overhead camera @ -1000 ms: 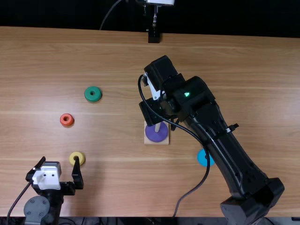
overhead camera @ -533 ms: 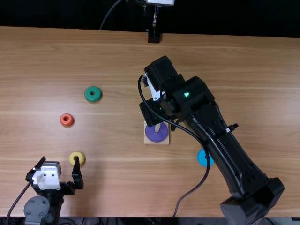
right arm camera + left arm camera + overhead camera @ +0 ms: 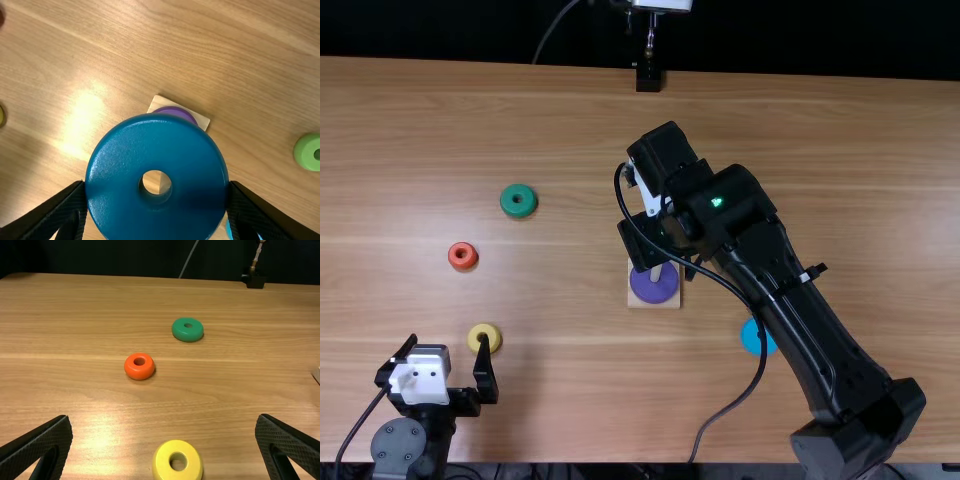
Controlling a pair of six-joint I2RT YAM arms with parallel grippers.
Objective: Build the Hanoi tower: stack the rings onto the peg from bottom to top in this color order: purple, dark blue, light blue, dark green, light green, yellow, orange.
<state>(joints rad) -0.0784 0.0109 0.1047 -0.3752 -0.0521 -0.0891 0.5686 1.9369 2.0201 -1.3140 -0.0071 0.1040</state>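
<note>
My right tool (image 3: 157, 192) is closed on the dark blue ring (image 3: 156, 159), gripping it from both sides above the purple ring (image 3: 654, 290), which lies on the base (image 3: 633, 304) around the peg (image 3: 656, 271). Through the hole I see pale wood, probably part of the peg; I can't tell whether the tip is inside.

To do this well, I should centre the hole on the peg, hold the ring level and lower it straight and slowly. If it catches, I'd ease up and shift slightly; pushing could tilt the ring or slide the base. I should let go only when it sits flat on the purple, opening evenly and rising straight. My left tool (image 3: 164, 422) is open and best kept clear.

My count: one base, one peg, seven rings, one of each colour. One ring is on the peg, one in my grip, five on the table (image 3: 880, 200): light blue (image 3: 750, 338) beside my right arm (image 3: 800, 310), light green (image 3: 306, 152), dark green (image 3: 187, 335), orange (image 3: 140, 371), and yellow (image 3: 165, 462) near my left tool.
</note>
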